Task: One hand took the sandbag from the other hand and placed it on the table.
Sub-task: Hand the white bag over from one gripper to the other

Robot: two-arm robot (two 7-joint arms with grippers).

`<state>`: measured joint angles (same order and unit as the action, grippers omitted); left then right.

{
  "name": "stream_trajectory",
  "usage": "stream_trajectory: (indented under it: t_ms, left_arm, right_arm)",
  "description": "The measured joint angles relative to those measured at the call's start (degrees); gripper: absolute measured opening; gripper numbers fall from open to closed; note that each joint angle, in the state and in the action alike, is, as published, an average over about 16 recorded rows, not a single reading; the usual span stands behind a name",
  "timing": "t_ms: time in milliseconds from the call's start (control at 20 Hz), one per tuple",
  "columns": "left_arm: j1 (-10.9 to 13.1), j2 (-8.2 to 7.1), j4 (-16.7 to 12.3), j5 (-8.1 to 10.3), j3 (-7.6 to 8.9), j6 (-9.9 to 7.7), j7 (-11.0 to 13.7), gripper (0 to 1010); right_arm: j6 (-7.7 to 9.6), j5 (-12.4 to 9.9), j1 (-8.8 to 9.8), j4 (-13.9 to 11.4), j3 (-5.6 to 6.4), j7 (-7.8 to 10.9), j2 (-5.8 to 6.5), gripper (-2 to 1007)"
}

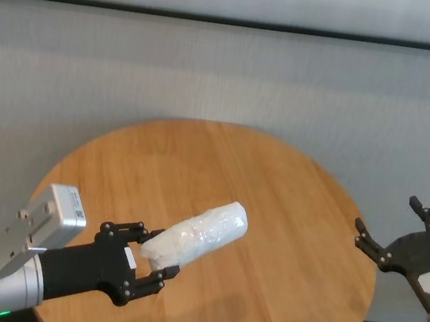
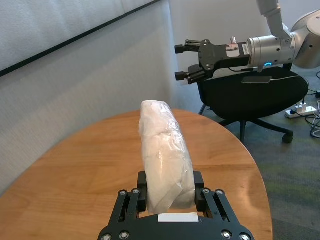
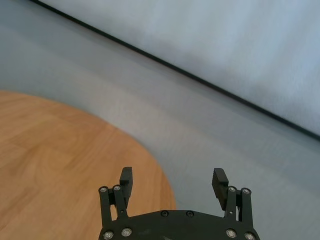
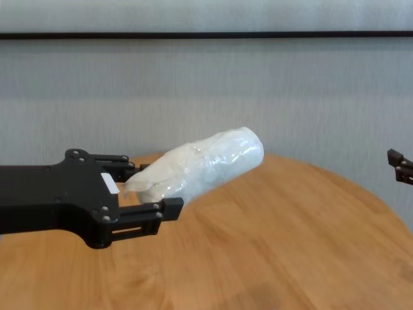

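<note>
Firstly, left arm: black two-finger left gripper with a small plain white sticker on its body (image 1: 154, 262), held above the near left part of the table. Its fingers (image 2: 201, 195) were closed on the near end of the sandbag, one on each side.

Sandbag: white oblong pillow-shaped bag of grainy filling in clear shiny plastic wrap (image 1: 198, 234). It was clamped at one end only; the rest stuck out past the fingertips, pointing rightward and away toward the table's middle, tilted upward, clear of the wood.

Right arm: black two-finger right gripper bearing a red-white sticker (image 1: 397, 233), at the right edge of the table, well apart from the sandbag. Its fingers (image 3: 220, 181) were spread wide with nothing between them. In the left wrist view it pointed left toward the wall from beyond the table's right rim.

Table: large round table with a light-brown, orange-toned wood-grain top (image 1: 272, 209), beneath both grippers.

Surroundings: grey wall with a black horizontal strip (image 1: 234, 22) beyond the table; black swivel office chair (image 2: 255, 95) on the floor past the right gripper.
</note>
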<state>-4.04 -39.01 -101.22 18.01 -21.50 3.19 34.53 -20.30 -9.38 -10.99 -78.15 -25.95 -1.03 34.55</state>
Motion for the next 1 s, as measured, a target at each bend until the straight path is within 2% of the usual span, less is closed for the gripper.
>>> stream_trajectory:
  t_ms: [250, 450, 700, 1000]
  left_arm:
    - [0.0, 0.02, 0.0, -0.03, 0.03, 0.10, 0.1, 555]
    - [0.0, 0.02, 0.0, -0.05, 0.04, 0.17, 0.2, 555]
    - [0.1, 0.03, 0.0, -0.07, 0.06, 0.23, 0.3, 555]
    - [0.1, 0.03, 0.0, -0.07, 0.08, 0.29, 0.3, 555]
  right_arm:
    - [-9.02, 3.6, 0.18, 1.7, 0.05, -0.20, -0.48, 1005]
    - [-15.55, 6.5, 0.24, 2.7, 0.10, -0.53, -1.08, 1005]
    - [-22.22, 10.6, 0.00, 3.7, 0.17, -1.25, -2.22, 1005]
    - [-29.70, 18.6, -1.51, 6.8, 0.50, -3.09, -4.55, 1005]
